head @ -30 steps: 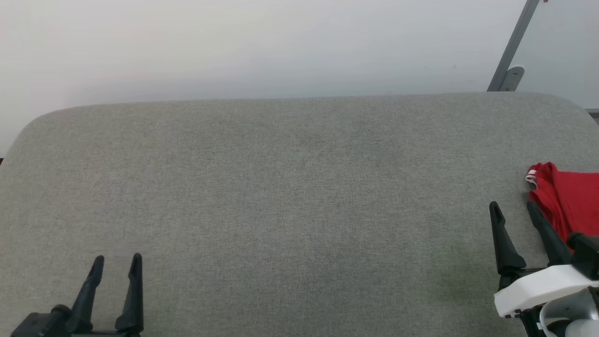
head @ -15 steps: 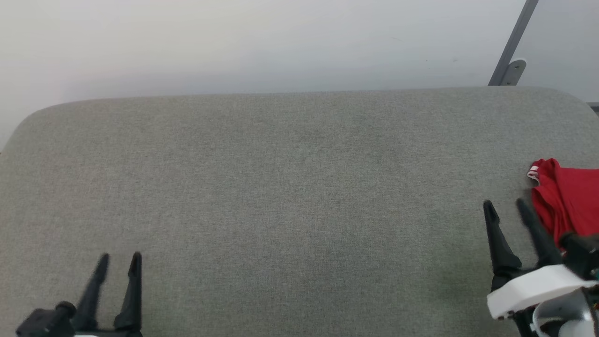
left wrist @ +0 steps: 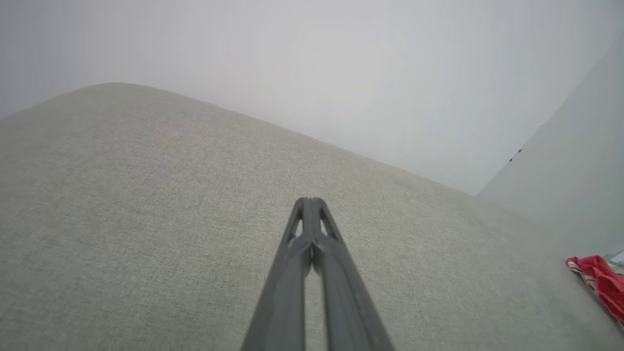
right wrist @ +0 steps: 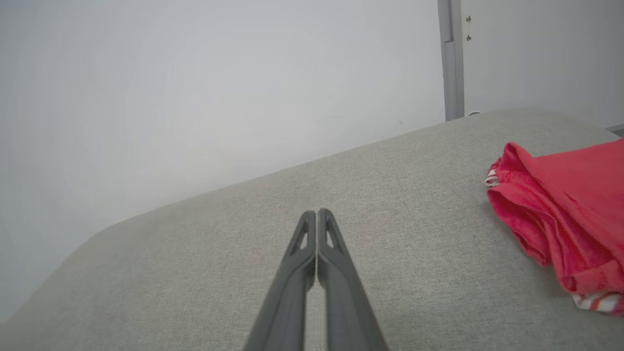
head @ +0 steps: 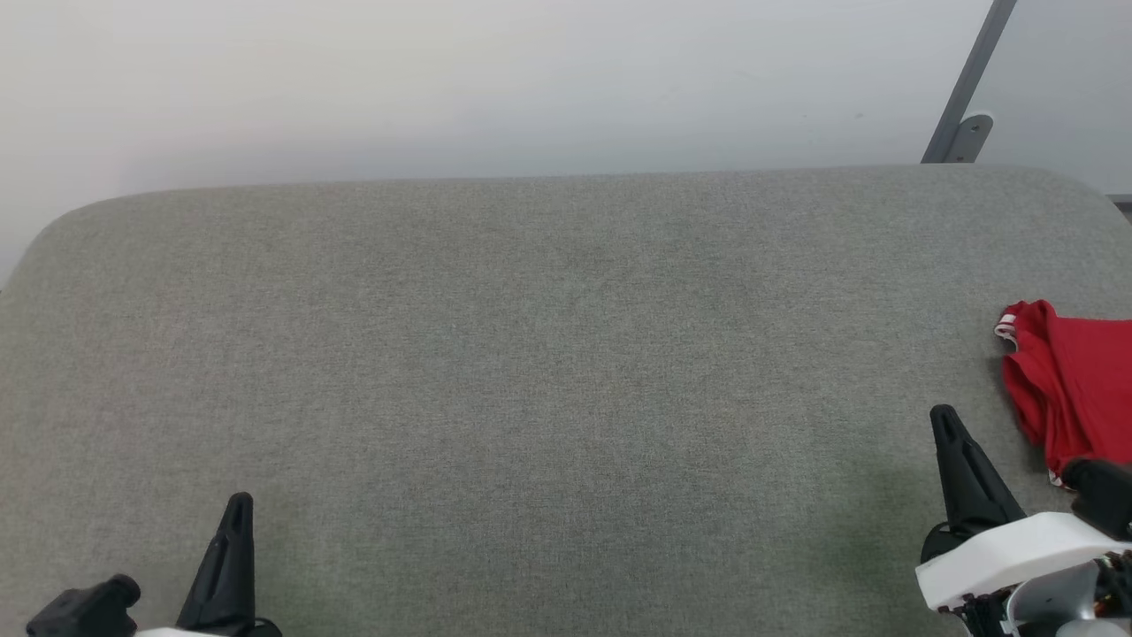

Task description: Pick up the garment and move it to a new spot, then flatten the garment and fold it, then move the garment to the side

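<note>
The red garment (head: 1072, 380) lies folded at the far right of the grey padded surface (head: 548, 372), with red-and-white striped trim at its edge; its letters and number are hidden. In the right wrist view the garment (right wrist: 565, 219) sits to the right of my fingers, apart from them. My right gripper (head: 946, 420) is shut and empty, just left of the garment and low in the head view. My left gripper (head: 239, 509) at the lower left is shut with nothing in it. The left wrist view catches a red bit of the garment (left wrist: 599, 285) far off to the right.
A pale wall rises behind the surface. A grey metal post with a bracket (head: 964, 133) stands at the back right. The surface's rounded far corners and far edge (head: 566, 177) bound the work area.
Both grippers went from open to shut and drew back toward the bottom of the head view. The right gripper has pulled away from the garment, which stays put.
</note>
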